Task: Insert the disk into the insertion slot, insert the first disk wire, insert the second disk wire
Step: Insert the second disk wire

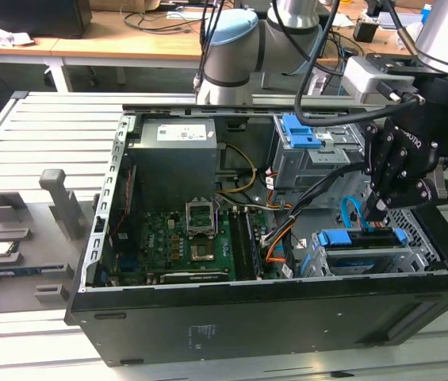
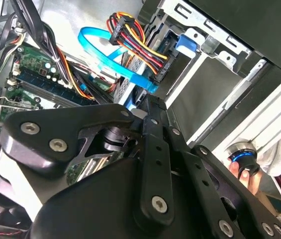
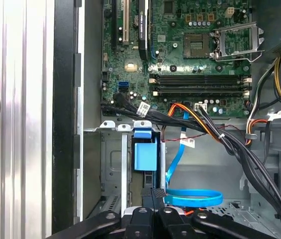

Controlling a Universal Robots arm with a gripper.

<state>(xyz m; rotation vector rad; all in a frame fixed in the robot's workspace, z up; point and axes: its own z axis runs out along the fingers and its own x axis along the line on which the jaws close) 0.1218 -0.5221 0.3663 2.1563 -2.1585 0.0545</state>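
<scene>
I see the disk (image 1: 360, 239) already seated in the insertion slot (image 1: 364, 255); my gripper (image 3: 152, 193) is pinched shut at its rear edge, beside the looping second disk wire (image 3: 194, 197); I judge the wiring unfinished.

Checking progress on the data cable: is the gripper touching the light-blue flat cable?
Cannot tell. In the second wrist view the gripper tips end right at the light-blue flat cable, but neither contact nor a gap shows plainly there.
</scene>
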